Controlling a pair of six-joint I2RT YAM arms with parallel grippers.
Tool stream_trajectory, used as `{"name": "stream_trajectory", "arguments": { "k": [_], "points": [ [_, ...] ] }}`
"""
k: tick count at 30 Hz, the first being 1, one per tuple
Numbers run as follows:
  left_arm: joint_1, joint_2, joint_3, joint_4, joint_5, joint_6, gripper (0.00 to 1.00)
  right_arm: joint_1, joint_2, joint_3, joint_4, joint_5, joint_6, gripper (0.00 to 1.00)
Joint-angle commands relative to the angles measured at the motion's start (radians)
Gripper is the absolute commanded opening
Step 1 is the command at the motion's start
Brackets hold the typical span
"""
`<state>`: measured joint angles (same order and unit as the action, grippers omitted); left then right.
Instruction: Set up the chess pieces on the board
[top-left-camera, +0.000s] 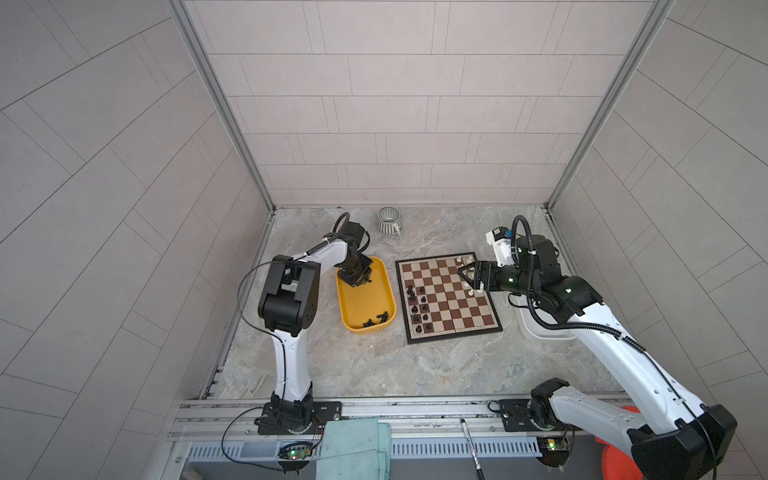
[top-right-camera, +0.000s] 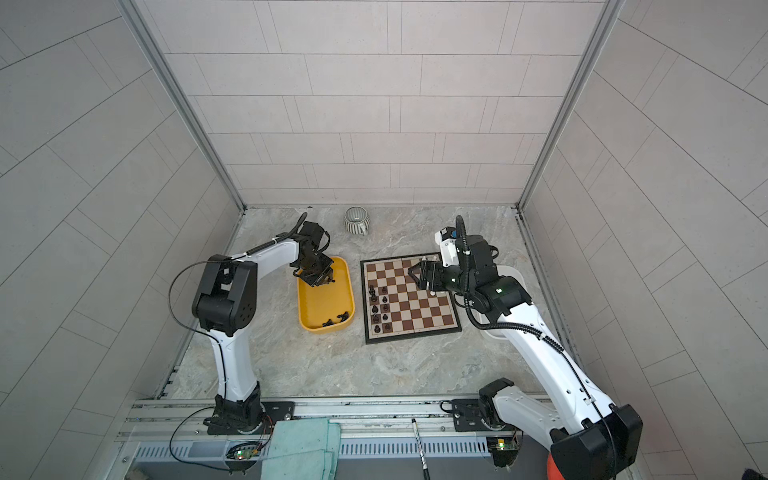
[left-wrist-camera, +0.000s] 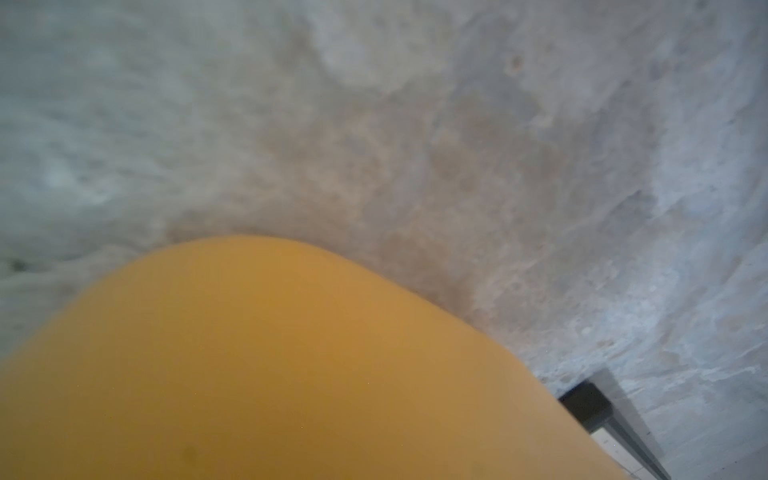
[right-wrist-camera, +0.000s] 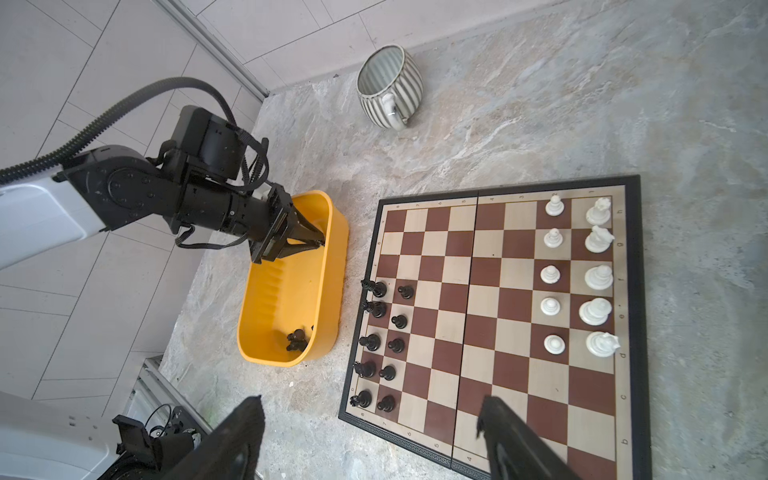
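Note:
The board (top-left-camera: 451, 309) (top-right-camera: 415, 311) (right-wrist-camera: 453, 286) lies on the marble top. Black chess pieces (top-left-camera: 417, 307) (right-wrist-camera: 380, 328) stand in two columns along its left edge, and white ones (right-wrist-camera: 575, 274) in two columns along its right. More black pieces (top-left-camera: 378, 319) (right-wrist-camera: 296, 338) lie in the near end of a yellow tray (top-left-camera: 365, 305) (top-right-camera: 326, 303) (left-wrist-camera: 270, 353). My left gripper (top-left-camera: 362, 282) (right-wrist-camera: 321, 243) reaches low into the tray's far end with its fingertips together; any piece between them is hidden. My right gripper (top-left-camera: 464, 277) (top-right-camera: 413, 276) (right-wrist-camera: 370, 401) hangs open over the board, empty.
A striped mug (top-left-camera: 388, 220) (right-wrist-camera: 388, 85) stands at the back. Under the right arm lies a white tray (top-left-camera: 528, 324). On the front rail are a green cloth (top-left-camera: 353, 449) and a pen (top-left-camera: 469, 444). Tiled walls close in the sides and back.

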<state>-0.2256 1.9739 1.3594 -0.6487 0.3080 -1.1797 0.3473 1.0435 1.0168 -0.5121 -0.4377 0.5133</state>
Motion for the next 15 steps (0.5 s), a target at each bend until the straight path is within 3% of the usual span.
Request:
{"name": "stream_trajectory", "arguments": {
  "k": [1, 9, 15],
  "points": [
    [0.03, -0.128, -0.06, -0.001, 0.062, 0.028, 0.2, 0.028, 0.025, -0.017, 0.117, -0.008, 0.016, 0.82],
    [0.046, -0.386, -0.169, -0.012, 0.183, 0.045, 0.2, 0.23, 0.245, 0.017, 0.373, 0.042, 0.045, 0.82],
    [0.044, -0.505, -0.216, 0.046, 0.306, -0.031, 0.2, 0.352, 0.494, 0.174, 0.447, 0.045, 0.044, 0.7]
  ]
}}
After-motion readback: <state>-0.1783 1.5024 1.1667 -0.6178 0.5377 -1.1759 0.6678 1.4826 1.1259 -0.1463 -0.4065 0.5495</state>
